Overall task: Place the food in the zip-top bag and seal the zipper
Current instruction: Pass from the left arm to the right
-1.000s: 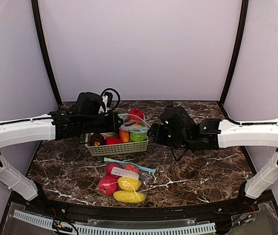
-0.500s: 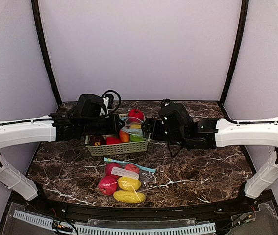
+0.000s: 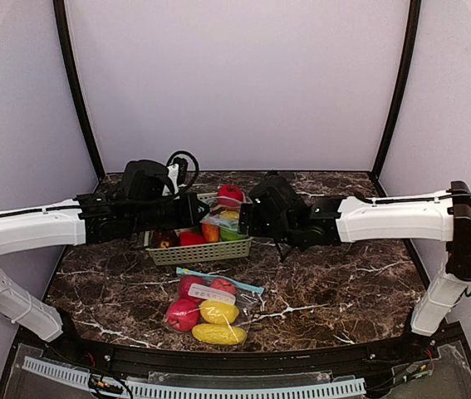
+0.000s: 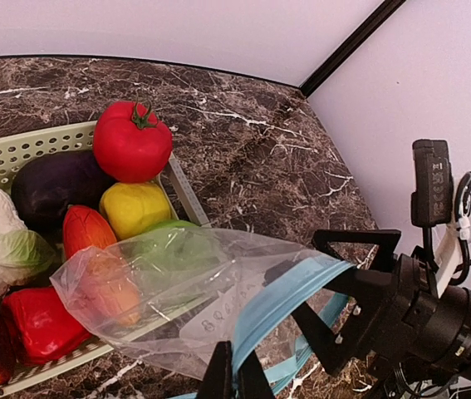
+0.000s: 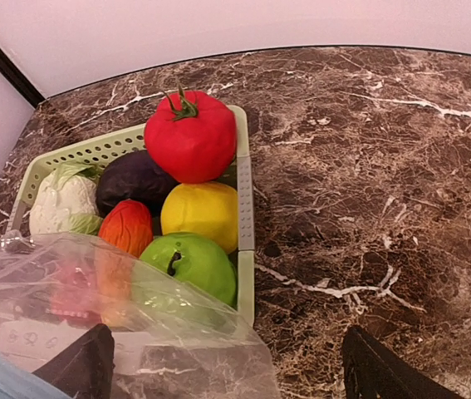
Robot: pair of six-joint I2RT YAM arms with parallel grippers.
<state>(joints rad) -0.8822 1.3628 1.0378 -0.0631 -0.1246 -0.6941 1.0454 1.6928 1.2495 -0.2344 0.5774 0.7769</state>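
Observation:
My left gripper is shut on the blue zipper strip of an empty clear zip-top bag, which hangs over the basket's right end. My right gripper stands wide open at the bag's far end. In the left wrist view the zipper's tip lies between the right gripper's spread fingers. The food lies below in the basket: a red tomato, a yellow lemon, a green apple, a purple eggplant, an orange piece, a cabbage and a red pepper.
The pale green slatted basket stands mid-table between the two arms. Nearer the front lies a second zip-top bag holding red and yellow toy fruit, its blue zipper toward the basket. Dark marble table, black frame posts at the back corners.
My right arm has moved left toward the held bag and its jaws have spread wider. The left gripper has kept its hold on the bag, shifting only slightly.

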